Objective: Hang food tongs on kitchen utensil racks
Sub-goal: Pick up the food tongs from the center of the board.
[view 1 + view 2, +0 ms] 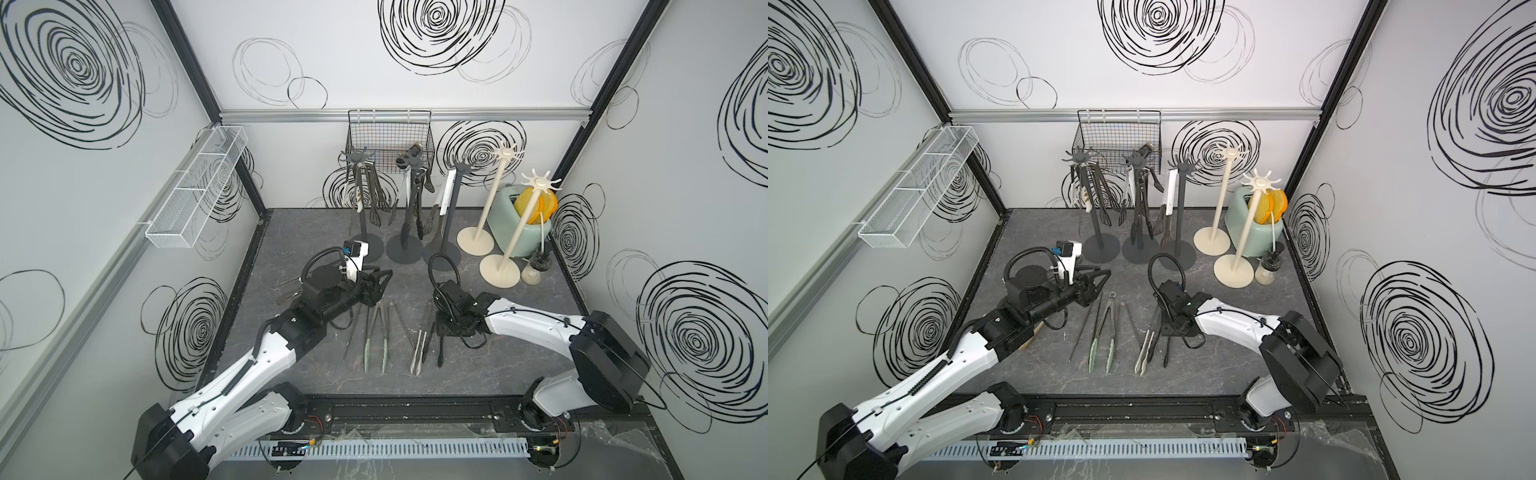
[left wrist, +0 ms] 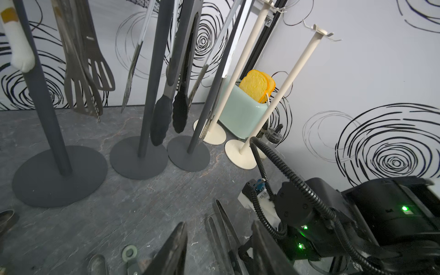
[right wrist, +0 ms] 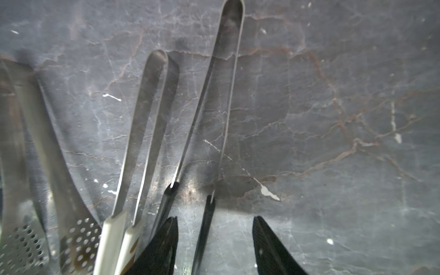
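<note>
Brushed steel tongs (image 1: pixel 417 351) lie in a loose row on the dark veined counter (image 1: pixel 291 232) between the two arms: a pale green-tipped pair (image 1: pixel 367 355), a cream-handled pair (image 3: pixel 145 107) and a black-tipped pair (image 3: pixel 232 28). More hang from the star hooks of the dark grey racks (image 1: pixel 405 249), and the cream racks (image 1: pixel 491 199) stand just beside them. Only the right wrist view shows the right jaws wide, straddling one black-sleeved arm without pinching it. The left wrist view shows the left jaws wide, nothing between them.
</note>
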